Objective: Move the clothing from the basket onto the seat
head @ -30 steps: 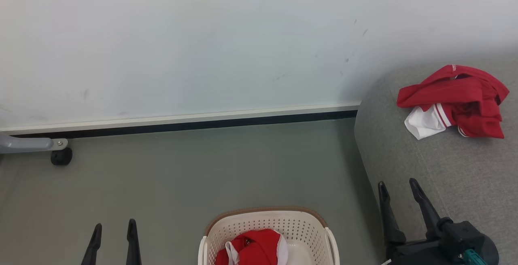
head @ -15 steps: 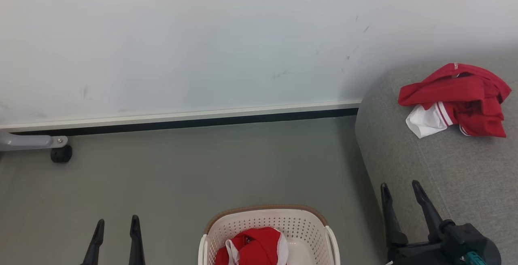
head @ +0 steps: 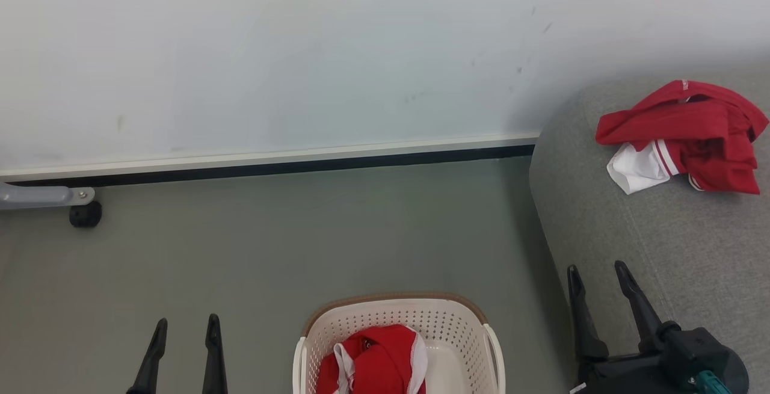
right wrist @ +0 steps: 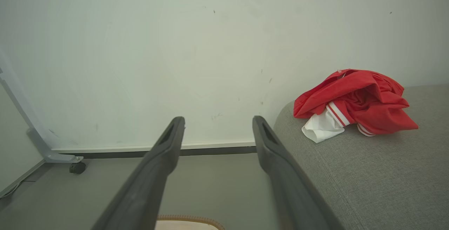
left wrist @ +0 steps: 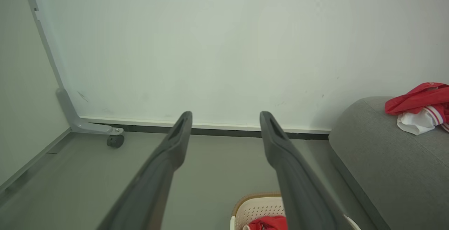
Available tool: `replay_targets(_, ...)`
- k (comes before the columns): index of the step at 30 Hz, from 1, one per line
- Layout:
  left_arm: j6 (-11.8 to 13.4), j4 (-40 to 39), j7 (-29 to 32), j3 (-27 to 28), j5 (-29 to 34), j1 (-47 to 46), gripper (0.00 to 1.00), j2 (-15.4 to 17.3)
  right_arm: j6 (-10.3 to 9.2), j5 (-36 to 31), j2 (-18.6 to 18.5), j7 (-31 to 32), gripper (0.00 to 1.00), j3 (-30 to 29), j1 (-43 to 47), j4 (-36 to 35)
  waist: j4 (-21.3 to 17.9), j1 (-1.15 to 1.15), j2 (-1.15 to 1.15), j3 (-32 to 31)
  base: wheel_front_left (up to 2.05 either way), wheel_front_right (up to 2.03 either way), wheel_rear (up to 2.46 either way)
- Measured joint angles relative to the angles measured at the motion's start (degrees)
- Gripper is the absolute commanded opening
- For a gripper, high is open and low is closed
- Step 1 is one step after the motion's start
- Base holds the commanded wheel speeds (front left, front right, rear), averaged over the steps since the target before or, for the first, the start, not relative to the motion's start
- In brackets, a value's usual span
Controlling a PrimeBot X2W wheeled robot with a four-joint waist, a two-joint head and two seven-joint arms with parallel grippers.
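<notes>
Since the earlier frame the whole head view has slid upward, which is our camera moving and not the things; within it the left gripper (head: 186, 322) now stands a little higher and further right at the lower left, fingers apart and empty over the floor (head: 301, 231). At the lower right the right gripper (head: 595, 267) points up with its fingers spread, holding nothing, in front of the edge of the seat (head: 662, 249). We see the basket (head: 394, 296) at the bottom centre, between the two grippers, with the first red garment (head: 376, 358) crumpled inside it toward its left side. The second red garment (head: 686, 135) lies bunched on the seat at the upper right, a white panel poking out at its lower left. A black caster (head: 84, 215) sits at the left edge. From the left wrist we look along the left gripper (left wrist: 226, 117), its two fingers well apart with nothing between them; the basket (left wrist: 256, 209) shows at the bottom edge with the first red garment (left wrist: 268, 223) in it, and the seat (left wrist: 386, 159) carries the second red garment (left wrist: 419, 107) at the right. From the right wrist the right gripper (right wrist: 218, 121) is likewise spread wide and empty; the second red garment (right wrist: 354, 105) rests on the seat (right wrist: 368, 173) at the right, and the brown rim of the basket (right wrist: 189, 218) peeks in at the bottom edge.
</notes>
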Motion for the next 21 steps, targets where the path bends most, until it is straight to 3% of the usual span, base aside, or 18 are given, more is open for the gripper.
replay_targets(12, -2.37, 0.12, 3.01, -4.41, 2.31, -6.61, 1.0, 0.77, -0.01, -1.68, -1.16, 0.52, 1.0, -1.91, -3.72, -4.17, -1.04, 0.0, 0.0, 6.43, 0.0, 0.0, 0.0)
replay_targets(21, -4.68, 5.1, 6.3, -8.98, 3.49, -15.06, 1.0, -0.45, -0.01, -2.93, -2.23, 1.05, 1.0, -3.05, -10.18, -7.05, -3.09, 0.01, 0.01, 13.28, 0.0, 0.0, 0.0)
